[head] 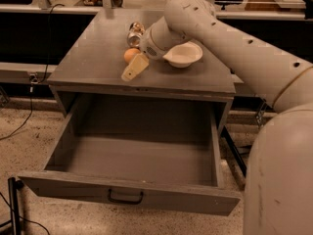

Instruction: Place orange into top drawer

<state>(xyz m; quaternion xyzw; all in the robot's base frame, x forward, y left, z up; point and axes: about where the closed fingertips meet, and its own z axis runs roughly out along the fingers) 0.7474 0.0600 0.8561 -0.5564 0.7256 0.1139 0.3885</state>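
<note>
The orange (130,55) sits on top of the grey cabinet (88,58), left of the middle. My gripper (135,66) reaches in from the right and rests right against the orange, at its front right side, low over the cabinet top. The top drawer (195,200) is pulled wide open below, toward the camera. Its inside is bare, and a small dark handle (125,198) sits on its front panel.
A shiny can (135,33) lies just behind the orange. A white bowl (183,54) stands to the right of the gripper, under my arm (230,38). A cable (29,106) runs down the floor at the left.
</note>
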